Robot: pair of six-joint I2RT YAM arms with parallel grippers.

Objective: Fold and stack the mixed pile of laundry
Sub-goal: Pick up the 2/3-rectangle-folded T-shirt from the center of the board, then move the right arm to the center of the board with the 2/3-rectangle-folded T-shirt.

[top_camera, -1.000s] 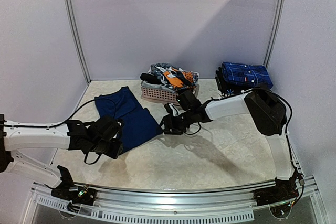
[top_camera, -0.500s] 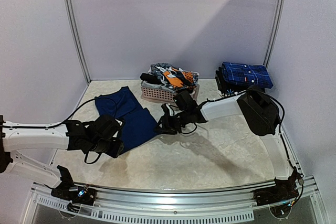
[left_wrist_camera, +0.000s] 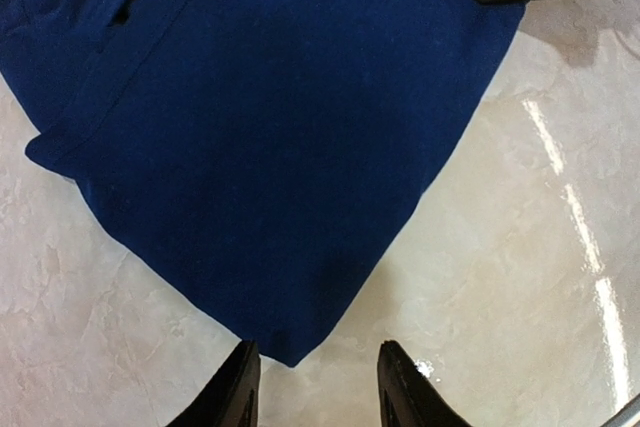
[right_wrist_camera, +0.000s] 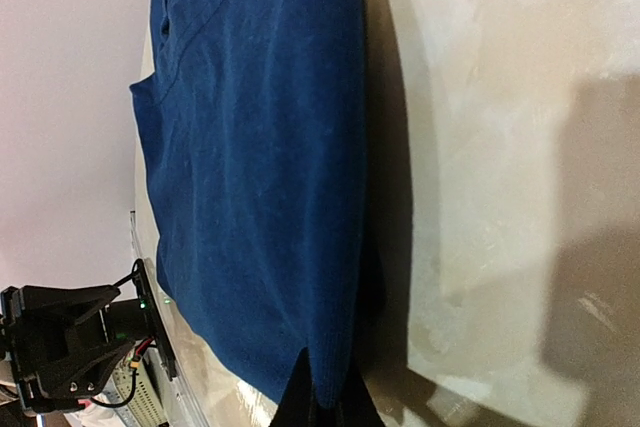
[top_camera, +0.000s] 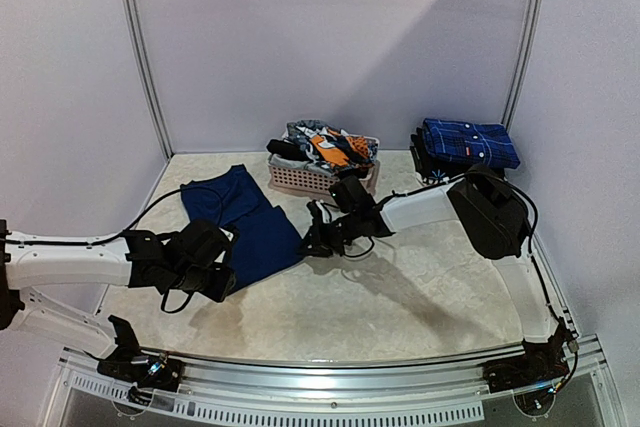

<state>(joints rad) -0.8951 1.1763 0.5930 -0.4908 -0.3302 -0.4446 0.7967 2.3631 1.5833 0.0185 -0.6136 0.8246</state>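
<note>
The right arm's fingers (right_wrist_camera: 322,402), apparently clenched on a hem corner of the plain navy knit garment (top_camera: 250,222) lying left of centre on the marble-look worktop (top_camera: 420,297), have edged leftward over the past second. The left arm's fingers (left_wrist_camera: 243,392) stand released astride its near corner, so the fold looks barely begun.

Pale lilac walls (top_camera: 330,37) enclose a glossy cream marbled tabletop (top_camera: 430,297) catching window light.
</note>
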